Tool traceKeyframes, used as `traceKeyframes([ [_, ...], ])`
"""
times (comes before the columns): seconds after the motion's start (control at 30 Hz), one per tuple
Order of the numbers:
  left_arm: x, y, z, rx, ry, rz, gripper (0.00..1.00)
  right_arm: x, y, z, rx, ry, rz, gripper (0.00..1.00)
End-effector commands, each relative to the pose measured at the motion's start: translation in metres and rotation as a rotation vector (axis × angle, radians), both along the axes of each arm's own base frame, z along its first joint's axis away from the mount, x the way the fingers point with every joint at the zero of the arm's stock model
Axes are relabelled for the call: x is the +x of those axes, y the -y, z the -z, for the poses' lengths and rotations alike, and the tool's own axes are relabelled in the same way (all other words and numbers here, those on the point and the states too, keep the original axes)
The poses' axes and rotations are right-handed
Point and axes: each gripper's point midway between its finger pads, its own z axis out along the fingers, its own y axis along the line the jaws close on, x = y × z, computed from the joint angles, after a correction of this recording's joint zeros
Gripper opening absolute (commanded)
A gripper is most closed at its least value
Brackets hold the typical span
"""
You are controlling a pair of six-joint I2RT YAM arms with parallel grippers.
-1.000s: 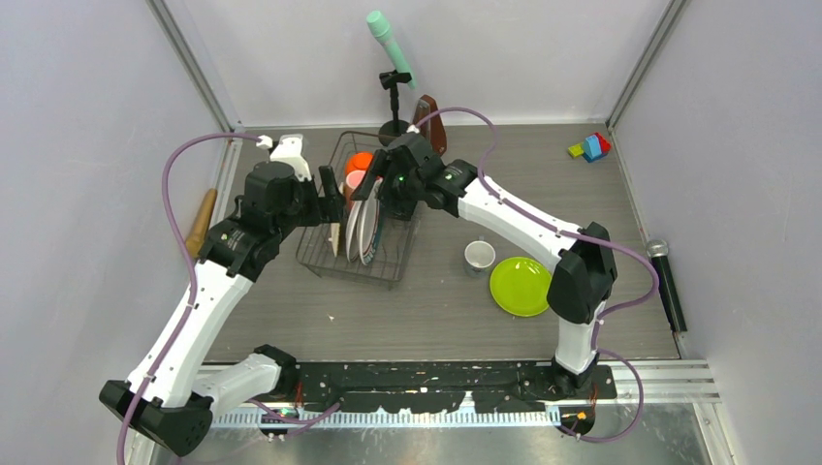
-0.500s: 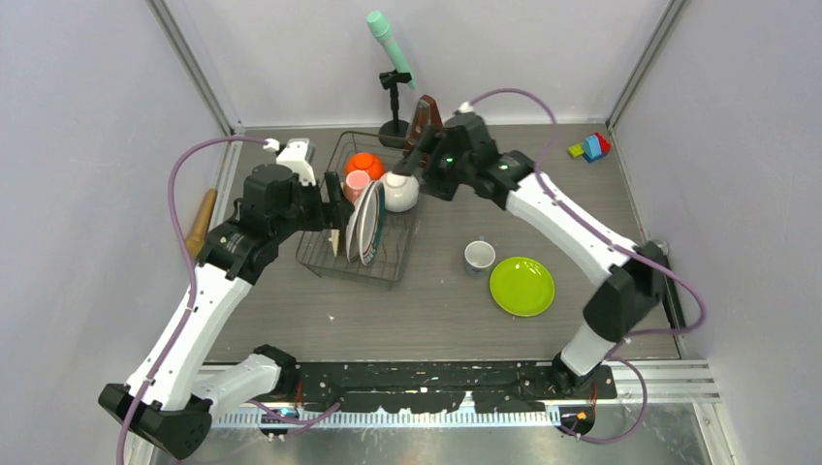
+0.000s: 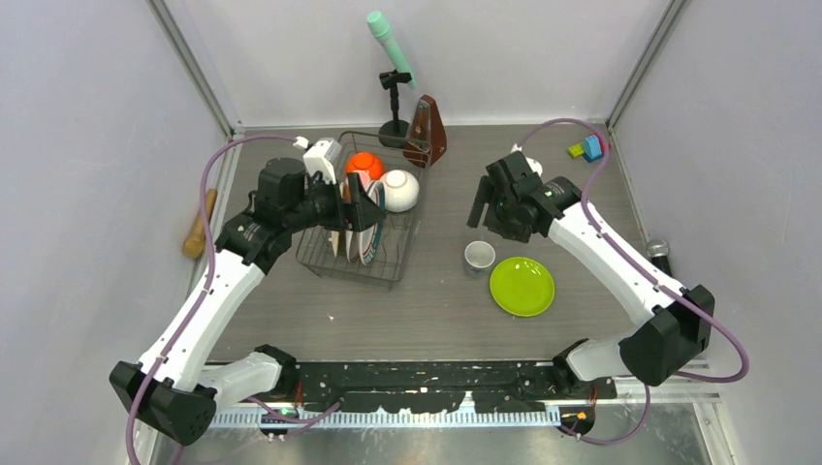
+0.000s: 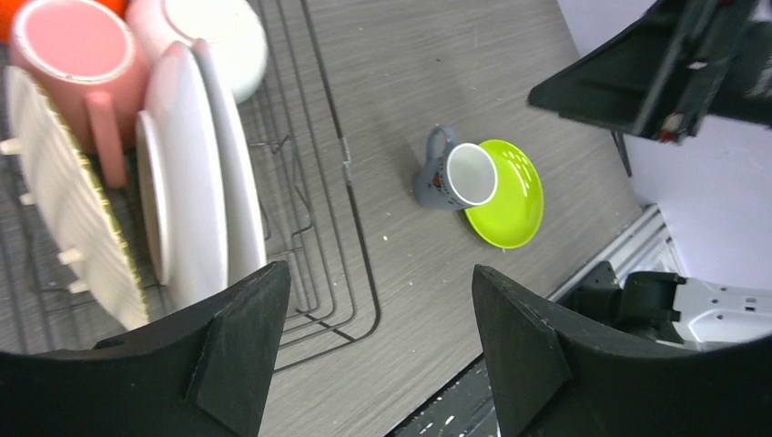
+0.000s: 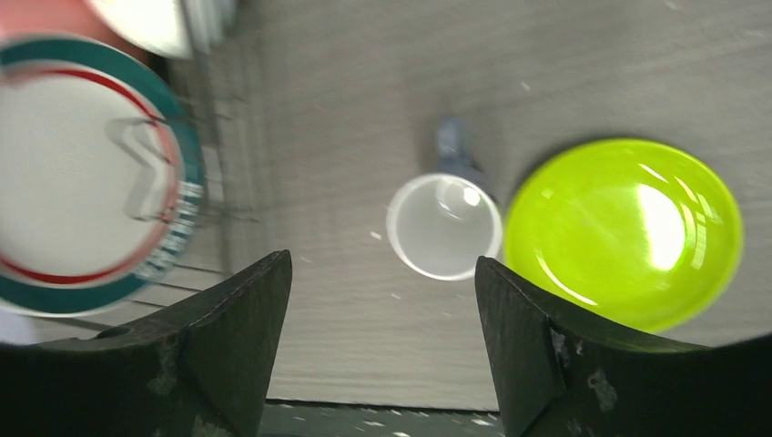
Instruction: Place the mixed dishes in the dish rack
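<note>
The dish rack (image 3: 388, 263) holds the orange bowl (image 3: 364, 165), the white bowl (image 3: 399, 190), the pink mug (image 4: 77, 50), the tan woven plate (image 4: 68, 218) and two upright white plates (image 4: 196, 173). One plate's red-green rim shows in the right wrist view (image 5: 86, 173). My left gripper (image 3: 354, 201) is open and empty above the rack's middle. The small white cup (image 3: 478, 257) stands on the table, close beside the lime-green plate (image 3: 521, 286). My right gripper (image 3: 478, 205) is open and empty, hovering just behind and above the cup (image 5: 444, 226).
The brown metronome (image 3: 426, 131) and a stand with a teal microphone (image 3: 391, 44) are behind the rack. Toy blocks (image 3: 589, 147) lie at the far right. A wooden roller (image 3: 199, 223) lies by the left wall, and a black microphone (image 3: 661, 252) by the right wall.
My right gripper has left the white bowl in the rack and swung right to above the small cup. My left gripper has shifted slightly right over the rack.
</note>
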Motion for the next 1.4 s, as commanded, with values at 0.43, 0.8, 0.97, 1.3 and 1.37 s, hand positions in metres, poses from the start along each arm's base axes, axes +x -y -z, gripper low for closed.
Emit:
traceKeyframes([
  [0.43, -0.003, 0.001, -0.013, -0.052, 0.017, -0.008, 0.79, -0.024, 0.019, 0.087, -0.189, -0.190, -0.086, 0.59],
  [0.8, 0.003, -0.002, -0.011, -0.034, -0.012, -0.046, 0.80, -0.016, -0.004, 0.105, -0.072, -0.191, -0.101, 0.05],
  [0.97, 0.002, 0.005, -0.014, -0.073, -0.035, -0.027, 0.85, -0.008, -0.003, 0.065, 0.000, -0.092, -0.106, 0.00],
  [1.3, 0.000, 0.032, -0.056, -0.376, -0.106, 0.104, 0.92, -0.004, -0.033, -0.101, 0.446, 0.450, -0.304, 0.00],
  [1.37, 0.003, 0.035, -0.066, -0.478, -0.158, 0.132, 0.94, -0.011, -0.046, -0.132, 0.572, 0.530, -0.374, 0.00],
])
